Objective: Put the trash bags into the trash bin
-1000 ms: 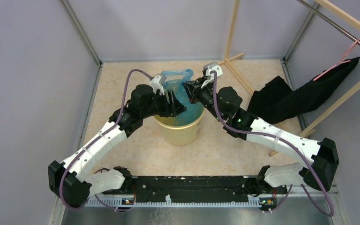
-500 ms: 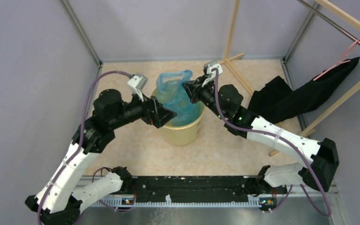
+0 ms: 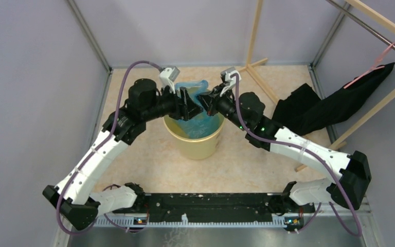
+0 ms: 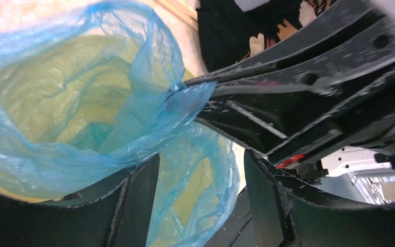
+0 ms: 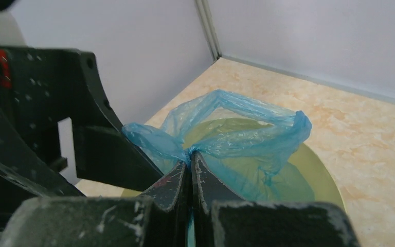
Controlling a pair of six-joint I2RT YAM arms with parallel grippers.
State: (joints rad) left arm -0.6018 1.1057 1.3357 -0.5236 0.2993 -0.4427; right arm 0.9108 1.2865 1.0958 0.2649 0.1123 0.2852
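If the left claw, jaws wide with loose film sagging between them, snaps shut and tugs against the right claw, which is pinching the trash bags, that thin crinkly blue film probably rips. It's partly down in the trash bin, top bunched above the rim, I think.

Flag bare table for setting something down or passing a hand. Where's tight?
Free: the table strip between bin and base rail; the far-left corner behind the left arm. Crowded: over the bin, where left gripper and right gripper meet at the bag; the right side, under cloth and wooden frame.
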